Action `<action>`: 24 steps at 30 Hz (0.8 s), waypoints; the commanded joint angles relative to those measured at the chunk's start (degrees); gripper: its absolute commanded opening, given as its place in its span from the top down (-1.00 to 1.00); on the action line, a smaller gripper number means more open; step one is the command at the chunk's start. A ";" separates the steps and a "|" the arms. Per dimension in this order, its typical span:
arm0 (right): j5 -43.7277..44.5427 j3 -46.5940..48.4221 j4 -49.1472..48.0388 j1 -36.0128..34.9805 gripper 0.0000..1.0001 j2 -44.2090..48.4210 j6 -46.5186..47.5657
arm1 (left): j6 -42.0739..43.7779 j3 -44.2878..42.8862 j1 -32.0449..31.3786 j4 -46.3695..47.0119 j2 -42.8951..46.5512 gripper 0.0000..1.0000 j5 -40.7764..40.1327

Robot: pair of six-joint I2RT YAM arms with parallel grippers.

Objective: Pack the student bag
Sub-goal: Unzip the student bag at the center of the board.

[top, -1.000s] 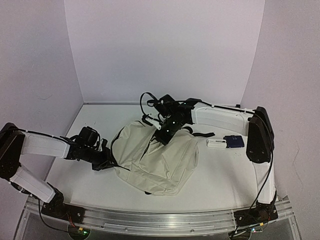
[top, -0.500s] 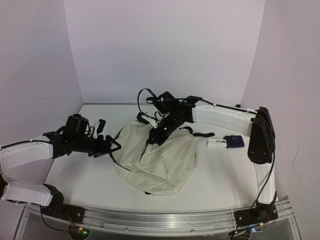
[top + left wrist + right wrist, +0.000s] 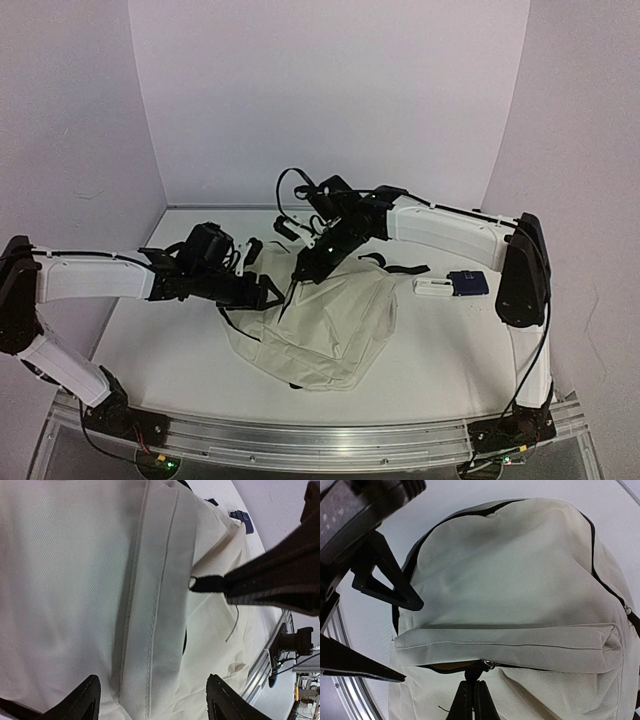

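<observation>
The soft cream-beige fabric student bag, with black zipper lines and black straps, lies slumped on the white table between the two arms, just nearer the camera than both grippers. The right gripper is closed tight on the small black and metal zipper pull, which sits under the stitched flap of the front pocket. The left gripper has its jaws spread wide and hangs over the bag's fabric just beside that flap, gripping nothing. The step in hand appears to be opening the pocket zipper, so packing proper has not yet begun. The next move probably calls for the left gripper to pin or pinch the loose cloth near the flap while the right draws the pull along its track, since the limp fabric would otherwise bunch and travel with it. No brand, label or writing can be read on the bag. A small dark blue flat object and a small white object lie touching on the table to the right, too small to show any print.
</observation>
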State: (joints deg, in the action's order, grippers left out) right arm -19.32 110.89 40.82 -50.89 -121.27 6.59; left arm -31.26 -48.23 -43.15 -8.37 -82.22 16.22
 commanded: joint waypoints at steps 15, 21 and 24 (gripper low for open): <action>-2.63 2.83 -0.57 0.94 1.00 0.94 -1.22 | 3.89 -11.14 -2.93 -1.53 -9.87 -0.32 -5.80; 0.09 2.09 -0.23 2.98 1.00 1.03 0.36 | 2.86 -10.53 -2.91 -3.26 -9.00 0.41 -7.82; 1.93 1.86 -0.13 4.84 1.00 0.28 1.56 | 2.41 -9.13 -2.91 -3.73 -7.33 0.70 -8.24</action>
State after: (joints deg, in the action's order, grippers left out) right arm -20.29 111.00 40.88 -48.81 -121.27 6.36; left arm -28.33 -57.25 -46.09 -11.07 -92.33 9.73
